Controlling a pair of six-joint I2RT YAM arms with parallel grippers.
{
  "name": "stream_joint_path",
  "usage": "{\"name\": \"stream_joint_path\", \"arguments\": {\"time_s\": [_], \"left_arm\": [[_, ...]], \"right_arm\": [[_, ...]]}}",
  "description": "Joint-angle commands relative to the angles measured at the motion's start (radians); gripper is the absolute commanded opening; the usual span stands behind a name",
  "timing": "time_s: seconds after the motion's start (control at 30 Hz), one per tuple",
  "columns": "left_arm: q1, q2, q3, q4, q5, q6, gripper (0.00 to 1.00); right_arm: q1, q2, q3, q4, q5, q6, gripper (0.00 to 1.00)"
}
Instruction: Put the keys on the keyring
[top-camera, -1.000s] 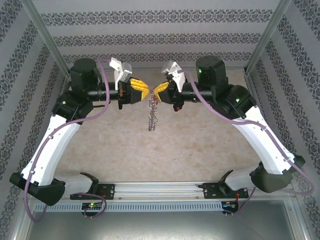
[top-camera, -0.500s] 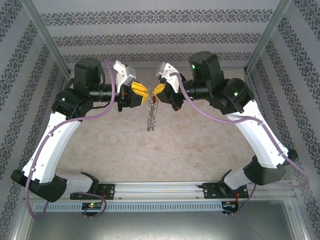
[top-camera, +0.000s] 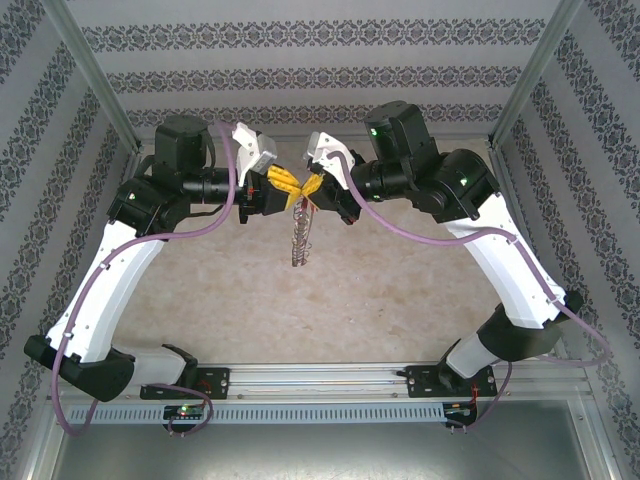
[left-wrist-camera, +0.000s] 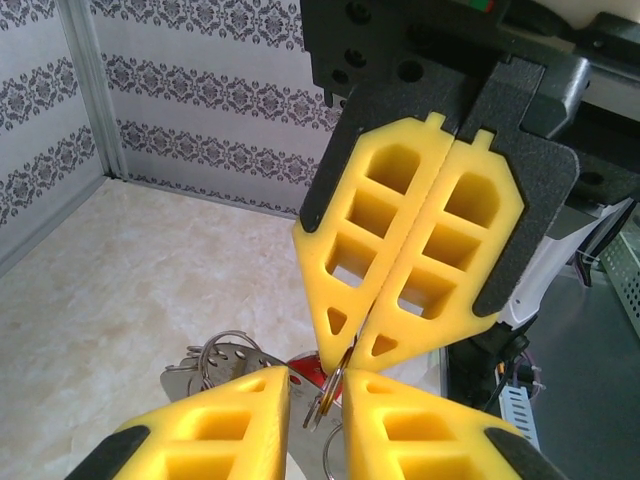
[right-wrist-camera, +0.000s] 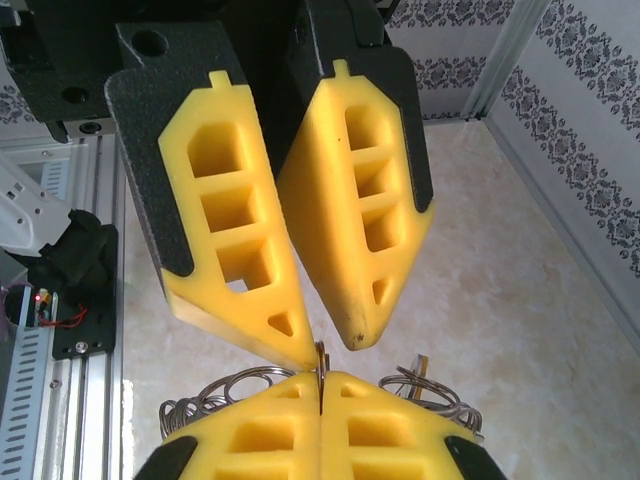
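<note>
Patterned walls (top-camera: 300, 40) box in a pale, stone-look table (top-camera: 400, 290). Above it the keyring (top-camera: 299, 240) hangs in the air as a limp chain of silvery links, its top caught where the two grippers meet and its lower end dangling towards the table. One key (left-wrist-camera: 301, 371) with a red head shows just beside the keyring's top, among the loops. I cannot pick out any others, so the count is one keyring, one key seen for certain, two grippers and two arms. Right of the keyring, the right gripper (right-wrist-camera: 320, 378) is clenched tight on a thin metal loop at the keyring's top. Left of it, the left gripper (left-wrist-camera: 316, 388) has its jaws a little apart, with that loop in the gap and no firm pinch that I can see. The risk, as I judge it, is the bare fingertip hold on thin, slippery metal. A pull or twist from either side could slide the loop out and drop the keyring, or tangle the links so the key never threads on.
</note>
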Motion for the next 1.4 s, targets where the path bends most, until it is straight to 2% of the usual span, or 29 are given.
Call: {"name": "stream_joint_path", "arguments": {"time_s": [0.0, 0.93, 1.07, 1.27, 1.3, 1.37], "left_arm": [[-0.016, 0.005, 0.017, -0.032, -0.001, 0.035, 0.2], [-0.018, -0.059, -0.09, 0.055, -0.001, -0.014, 0.19], [-0.02, -0.063, -0.092, 0.058, 0.013, -0.025, 0.0], [-0.02, -0.069, -0.089, 0.084, 0.043, -0.052, 0.0], [-0.02, -0.069, -0.088, 0.094, 0.05, -0.06, 0.0], [-0.02, -0.071, -0.088, 0.117, 0.063, -0.079, 0.0]], "right_arm": [[0.015, -0.001, 0.034, 0.026, -0.019, -0.013, 0.0], [0.04, -0.002, 0.036, -0.007, -0.042, -0.008, 0.0], [0.049, -0.005, 0.035, -0.01, -0.032, -0.01, 0.0], [0.053, -0.008, 0.027, 0.008, -0.009, 0.001, 0.0], [0.053, -0.011, 0.023, 0.015, -0.004, 0.006, 0.02], [0.053, -0.027, -0.003, 0.037, 0.004, 0.024, 0.16]]}}
